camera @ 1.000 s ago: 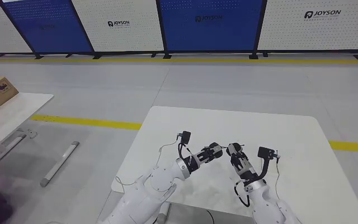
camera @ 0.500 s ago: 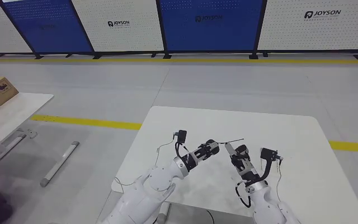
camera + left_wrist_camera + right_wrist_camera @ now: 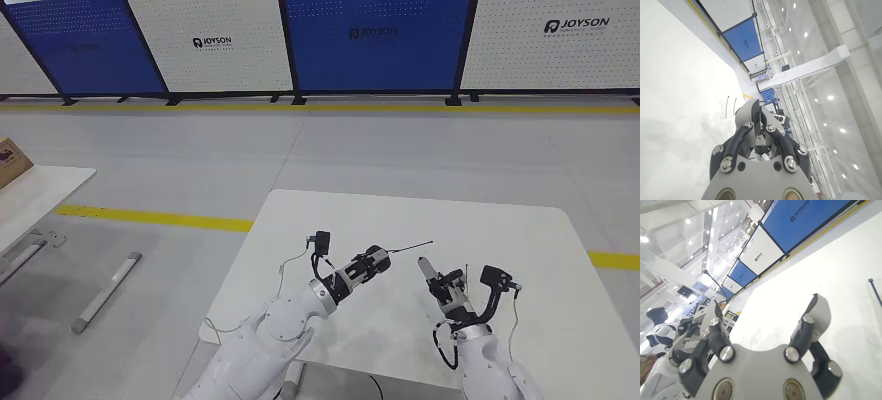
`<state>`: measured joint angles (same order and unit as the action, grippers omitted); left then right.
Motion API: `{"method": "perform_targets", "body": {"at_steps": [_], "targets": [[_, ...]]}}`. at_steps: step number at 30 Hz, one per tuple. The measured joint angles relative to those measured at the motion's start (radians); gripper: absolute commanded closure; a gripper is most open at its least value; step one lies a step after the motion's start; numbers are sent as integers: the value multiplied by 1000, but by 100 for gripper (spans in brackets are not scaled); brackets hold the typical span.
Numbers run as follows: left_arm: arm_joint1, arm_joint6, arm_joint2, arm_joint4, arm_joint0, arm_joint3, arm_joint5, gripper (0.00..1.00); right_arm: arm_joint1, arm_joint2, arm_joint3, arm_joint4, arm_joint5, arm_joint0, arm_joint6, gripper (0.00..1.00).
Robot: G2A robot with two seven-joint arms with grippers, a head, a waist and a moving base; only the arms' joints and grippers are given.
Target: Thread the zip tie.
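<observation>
One zip tie (image 3: 410,248) is in play, pinched at one end by the left gripper (image 3: 380,260), whose fingers are closed tight on it above the middle of the table (image 3: 330,215), nearer the front edge than the back. The strap juts out straight toward the far right corner, its free end in the air, apparently offered to the other arm. It forms no loop, so I judge the threading not yet done. Just to its right, the right gripper (image 3: 438,277) hangs spread wide and holding nothing, probably ready to take the free end and bend it round. Further toward the right edge, two spare ties (image 3: 726,108) lie flat side by side, apart from both grippers.
</observation>
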<state>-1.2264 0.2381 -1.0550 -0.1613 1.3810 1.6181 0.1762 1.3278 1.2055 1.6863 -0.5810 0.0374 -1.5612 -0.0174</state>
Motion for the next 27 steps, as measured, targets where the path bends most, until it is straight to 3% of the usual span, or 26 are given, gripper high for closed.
{"method": "perform_targets", "body": {"at_steps": [4, 10, 17, 21, 23, 27], "targets": [[-1, -13, 1, -6, 7, 11, 12, 100, -3, -16, -17, -163, -40, 24, 9, 0], [-1, -33, 1, 10, 19, 20, 25, 100, -8, -42, -46, -382, -56, 53, 24, 0], [-1, -34, 1, 10, 19, 20, 23, 100, -8, -43, -47, -366, -44, 51, 12, 0], [-2, -39, 9, 21, 20, 23, 25, 100, -10, -26, -46, -247, 50, 49, -60, 0], [-3, -39, 11, 25, 20, 24, 26, 100, -11, -22, -44, -248, 60, 48, -64, 60], [-3, -40, 12, 33, 22, 24, 27, 100, -10, -29, -44, -256, 66, 46, -56, 62]]}}
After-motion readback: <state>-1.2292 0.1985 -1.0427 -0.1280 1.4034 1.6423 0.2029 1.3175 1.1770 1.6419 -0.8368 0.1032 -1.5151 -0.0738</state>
